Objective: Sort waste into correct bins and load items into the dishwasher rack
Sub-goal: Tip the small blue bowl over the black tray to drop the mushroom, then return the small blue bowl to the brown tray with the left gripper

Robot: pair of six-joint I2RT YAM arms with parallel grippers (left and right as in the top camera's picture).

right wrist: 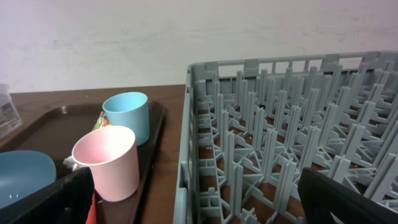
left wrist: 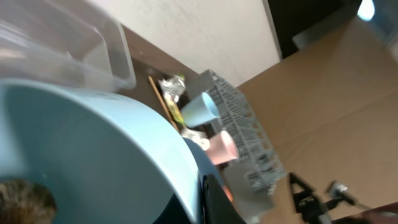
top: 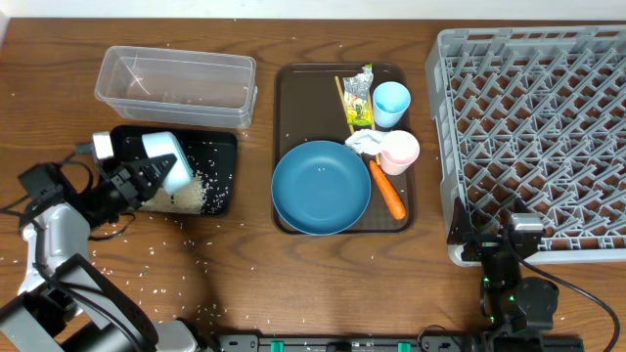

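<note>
My left gripper (top: 147,181) is shut on the rim of the small light-blue bowl (top: 168,156) and holds it tilted over the black tray (top: 223,147), where white rice (top: 191,194) lies in a pile. The bowl fills the left wrist view (left wrist: 93,155), with a blurry brownish lump (left wrist: 25,199) inside it. The clear tub (top: 176,80) stands behind the black tray. The brown tray (top: 286,108) holds the large blue bowl (top: 321,188), carrot (top: 388,193), pink cup (top: 399,151), blue cup (top: 391,103), tissue (top: 362,143), wrapper (top: 359,96) and chopsticks (top: 344,103). My right gripper (top: 509,240) is open and empty at the grey rack's (top: 538,137) front-left corner.
Loose rice grains are scattered on the wooden table round the black tray and toward the front edge (top: 156,249). In the right wrist view the rack wall (right wrist: 186,143) stands straight ahead, with the pink cup (right wrist: 109,162) and blue cup (right wrist: 127,115) to its left.
</note>
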